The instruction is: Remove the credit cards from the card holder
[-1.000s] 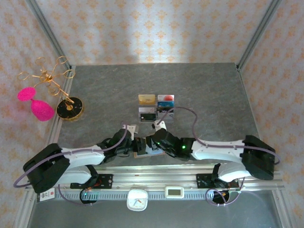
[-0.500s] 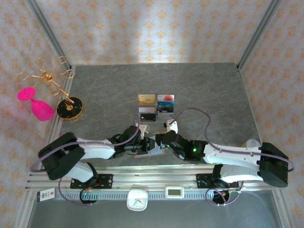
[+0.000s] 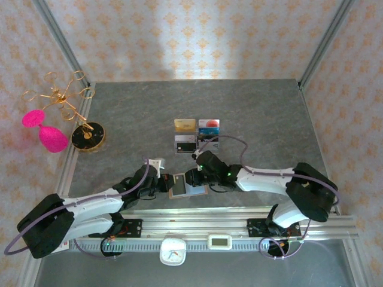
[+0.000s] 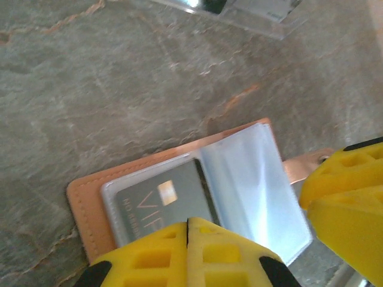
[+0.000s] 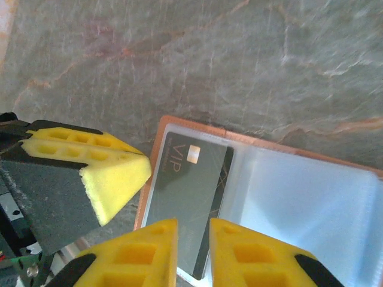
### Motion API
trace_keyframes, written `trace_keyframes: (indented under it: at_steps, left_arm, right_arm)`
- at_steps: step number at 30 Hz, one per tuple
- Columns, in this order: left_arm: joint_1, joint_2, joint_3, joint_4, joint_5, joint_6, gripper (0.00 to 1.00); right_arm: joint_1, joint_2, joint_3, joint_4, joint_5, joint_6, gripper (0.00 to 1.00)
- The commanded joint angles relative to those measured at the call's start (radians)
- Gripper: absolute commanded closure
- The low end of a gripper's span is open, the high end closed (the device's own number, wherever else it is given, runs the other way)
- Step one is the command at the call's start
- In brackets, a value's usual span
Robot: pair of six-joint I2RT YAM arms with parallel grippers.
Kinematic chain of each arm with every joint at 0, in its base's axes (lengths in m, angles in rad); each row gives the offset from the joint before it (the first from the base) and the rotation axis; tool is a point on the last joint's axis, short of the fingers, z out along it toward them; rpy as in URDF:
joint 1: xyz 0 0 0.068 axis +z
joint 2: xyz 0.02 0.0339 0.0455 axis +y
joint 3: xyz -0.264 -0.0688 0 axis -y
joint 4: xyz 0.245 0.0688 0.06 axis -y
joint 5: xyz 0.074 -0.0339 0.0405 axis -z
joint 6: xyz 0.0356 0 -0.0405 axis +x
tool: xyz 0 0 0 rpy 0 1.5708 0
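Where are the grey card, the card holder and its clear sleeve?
grey card (image 5: 188, 197), right wrist view, card's middle.
card holder (image 4: 84, 209), left wrist view, leather border.
clear sleeve (image 5: 299, 203), right wrist view, sleeve's middle.

Holder: pinkish-tan leather booklet card holder (image 3: 192, 191) lies open on the grey stone tabletop (image 3: 269, 119), near its front edge.
Card: dark grey plastic card (image 5: 188, 191) in the holder's left sleeve.
Stand: clear acrylic tiered stand (image 3: 197, 136) behind the holder, apart from it.
Rack: gold wire rack (image 3: 63, 98) at the tabletop's far-left edge.
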Motion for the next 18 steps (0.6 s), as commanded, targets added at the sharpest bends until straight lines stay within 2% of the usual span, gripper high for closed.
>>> trace_keyframes:
  at_steps: [1, 5, 11, 18]
  left_arm:
    - [0.009, 0.019, -0.003, -0.019, -0.033, 0.039, 1.00]
    - [0.009, 0.030, 0.010, -0.064, -0.029, 0.063, 1.00]
    - [0.004, -0.049, -0.001, -0.111, -0.006, 0.058, 1.00]
    - [0.001, -0.014, -0.042, -0.086, -0.015, 0.040, 1.00]
  right_arm:
    - [-0.005, 0.041, 0.046, 0.028, -0.124, 0.032, 0.80]
    - [-0.008, 0.086, 0.064, 0.003, -0.123, 0.050, 0.79]
    - [-0.010, 0.109, 0.076, -0.018, -0.076, 0.064, 0.79]
    - [-0.011, 0.145, 0.074, -0.015, -0.062, 0.079, 0.80]
